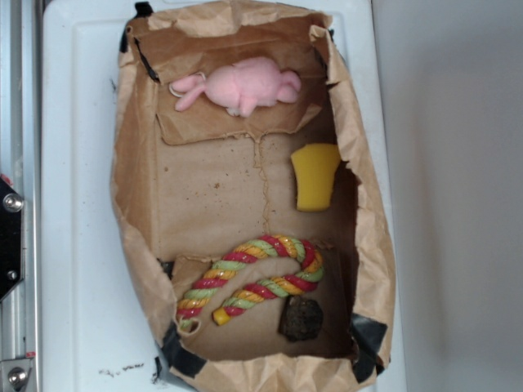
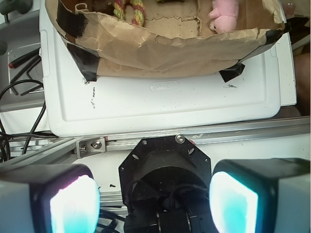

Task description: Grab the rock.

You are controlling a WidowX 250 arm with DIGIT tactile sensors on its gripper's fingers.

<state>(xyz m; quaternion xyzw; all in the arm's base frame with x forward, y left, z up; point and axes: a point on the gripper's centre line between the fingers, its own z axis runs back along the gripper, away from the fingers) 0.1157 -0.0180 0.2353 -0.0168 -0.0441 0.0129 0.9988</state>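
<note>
The small, bumpy dark brown rock (image 1: 301, 318) sits at 5 o'clock in the brown paper bag (image 1: 131, 204), just beside the striped rope (image 1: 253, 278). The fingers (image 2: 73, 204) are spread wide, holding nothing.

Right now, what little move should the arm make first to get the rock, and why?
Probably travel over the bag's wall toward the rock. The gripper is open and empty, outside the bag; the rock lies in a corner beside the rope.

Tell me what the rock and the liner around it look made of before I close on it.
The rock: dark, matte, bumpy lump, stone-like; could be a foam prop, I cannot tell. The liner: brown kraft paper, creased and torn at the rim, corners held with black tape.
</note>
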